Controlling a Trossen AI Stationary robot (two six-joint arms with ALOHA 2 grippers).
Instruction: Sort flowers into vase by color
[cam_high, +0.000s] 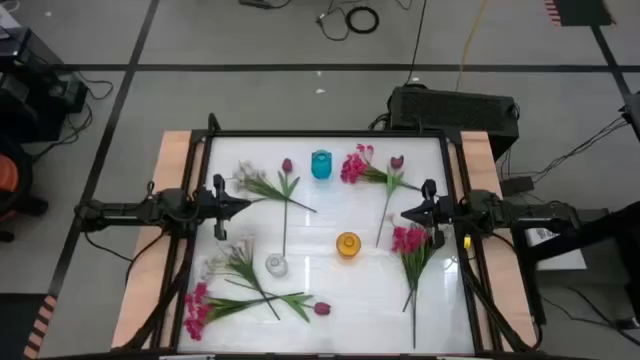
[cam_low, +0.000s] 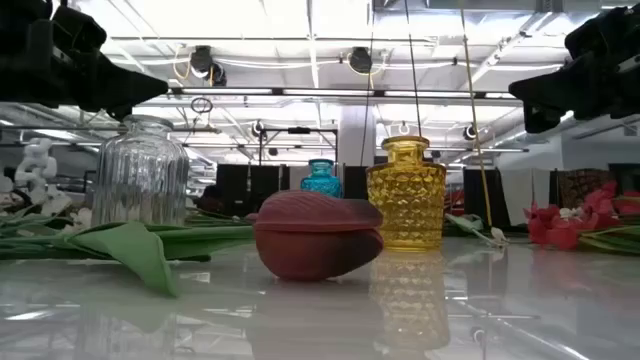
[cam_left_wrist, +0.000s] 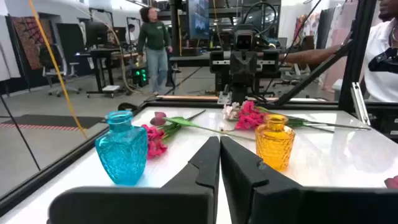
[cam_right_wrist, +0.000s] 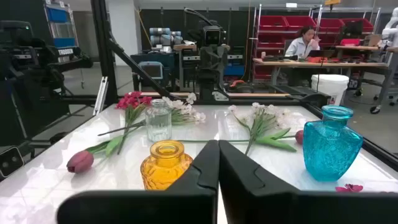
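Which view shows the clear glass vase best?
The low view: the clear glass vase stands close, ribbed and empty. The high view shows only its round mouth among flowers. The right wrist view has it small behind the yellow vase. The left wrist view misses it.

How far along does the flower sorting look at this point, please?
Nothing looks done: the blue vase, yellow vase and clear vase stand empty, and the flowers lie on the table. Left gripper and right gripper are shut, holding nothing. All sorting remains.
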